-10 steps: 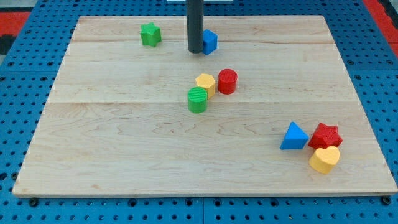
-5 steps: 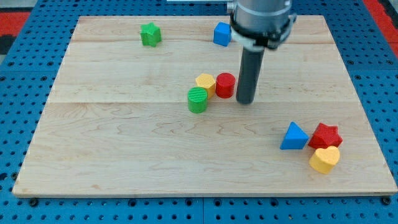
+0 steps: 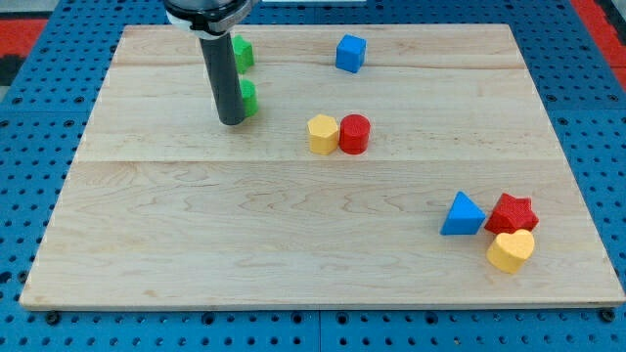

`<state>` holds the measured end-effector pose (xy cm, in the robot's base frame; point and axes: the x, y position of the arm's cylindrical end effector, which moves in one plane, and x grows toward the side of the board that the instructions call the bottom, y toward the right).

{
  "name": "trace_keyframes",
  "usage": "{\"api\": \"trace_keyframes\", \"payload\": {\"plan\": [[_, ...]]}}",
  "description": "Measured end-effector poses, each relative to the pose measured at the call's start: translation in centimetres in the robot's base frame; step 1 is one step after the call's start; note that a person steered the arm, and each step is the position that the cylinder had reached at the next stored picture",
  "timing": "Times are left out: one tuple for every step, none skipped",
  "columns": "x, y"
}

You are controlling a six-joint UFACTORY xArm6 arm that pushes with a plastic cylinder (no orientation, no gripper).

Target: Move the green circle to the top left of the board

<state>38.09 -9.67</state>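
The green circle sits left of the board's centre in the upper part, mostly hidden behind the dark rod. My tip rests on the board at the circle's lower left side, touching it. A green star lies just above, near the top edge, partly hidden by the rod.
A yellow hexagon and a red cylinder touch each other at the centre. A blue cube lies at the top centre. A blue triangle, a red star and a yellow heart cluster at the lower right.
The rod swept from right of the red cylinder to the upper left. The green circle moved up and left, away from the yellow hexagon, toward the green star.
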Motion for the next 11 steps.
{"api": "trace_keyframes", "payload": {"plan": [[-0.9, 1.3], [-3.8, 1.3], [-5.6, 1.0], [-6.0, -1.5], [-6.2, -0.1], [-7.8, -0.1], [-9.6, -0.7], [-10.8, -4.6], [-11.9, -9.2], [-13.1, -13.1], [-14.6, -13.7]]}}
